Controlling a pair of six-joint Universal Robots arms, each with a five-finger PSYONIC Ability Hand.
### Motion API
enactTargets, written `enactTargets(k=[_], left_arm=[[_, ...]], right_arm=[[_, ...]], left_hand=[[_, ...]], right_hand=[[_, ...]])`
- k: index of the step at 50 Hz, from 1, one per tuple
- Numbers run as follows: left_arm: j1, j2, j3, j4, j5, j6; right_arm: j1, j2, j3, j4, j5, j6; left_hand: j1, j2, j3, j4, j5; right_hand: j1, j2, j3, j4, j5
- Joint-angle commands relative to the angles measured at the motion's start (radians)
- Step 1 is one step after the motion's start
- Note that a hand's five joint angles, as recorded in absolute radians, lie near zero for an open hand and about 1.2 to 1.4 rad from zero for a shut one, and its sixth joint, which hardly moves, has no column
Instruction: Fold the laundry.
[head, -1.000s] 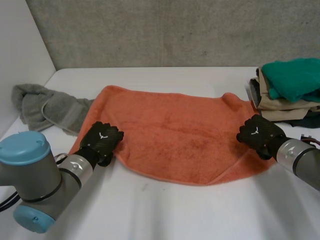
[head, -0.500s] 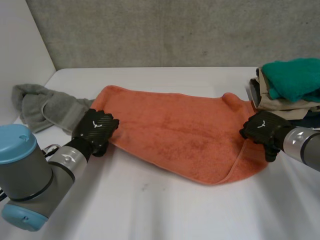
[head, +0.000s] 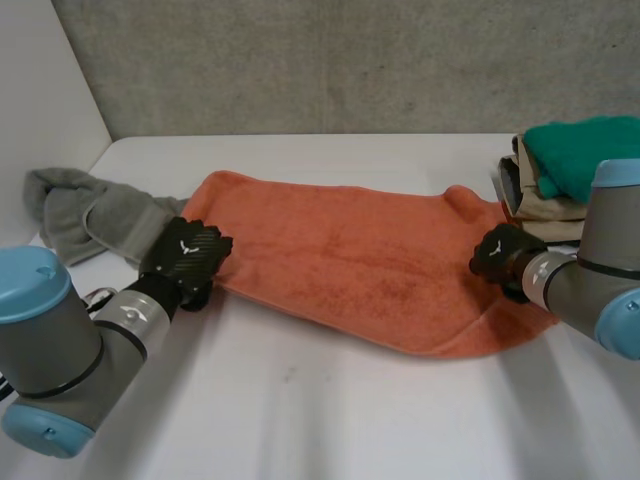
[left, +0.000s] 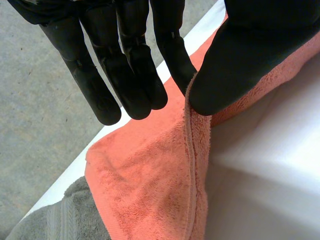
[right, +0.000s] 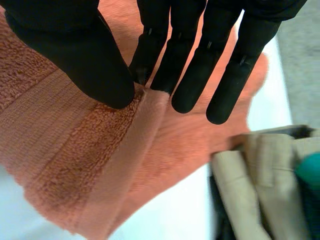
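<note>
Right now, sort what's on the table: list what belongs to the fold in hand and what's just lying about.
In hand: orange towel; left hand, pinching one end's edge; right hand, pinching the other end.
Lying about: grey towel; stack of folded clothes.

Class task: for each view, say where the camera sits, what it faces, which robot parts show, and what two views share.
Head view: behind and between the arms, looking down at the white table; both arms, the left robot hand and the right robot hand show.
Left wrist view: looks along the left palm; its fingers and thumb pinch the orange terry towel.
Right wrist view: looks along the right palm; its fingers and thumb pinch that towel.
Shared: both wrist views show the towel's hem.
</note>
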Motion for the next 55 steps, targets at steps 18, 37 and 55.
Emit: enactTargets(k=[18,37,55], left_arm=[[0.009,0.433,0.009,-0.407,-0.020,0.006],[0.000,0.012,0.198,-0.408,-0.075,0.003],[-0.020,-0.194,0.373,-0.412,-0.167,0.005]], right_arm=[[-0.146,-0.504,0.208,0.374,-0.022,0.075],[-0.152,-0.237,0.119,0.140,-0.066,0.322],[-0.140,-0.263,0.126,0.311,-0.065,0.322]], left_hand=[[0.266,0.202,0.205,0.199,0.235],[0.266,0.202,0.205,0.199,0.235],[0.266,0.202,0.205,0.199,0.235]], right_hand=[[0.279,0.220,0.216,0.209,0.242],[0.279,0.220,0.216,0.209,0.242],[-0.566,-0.624,-0.629,-0.636,-0.602]])
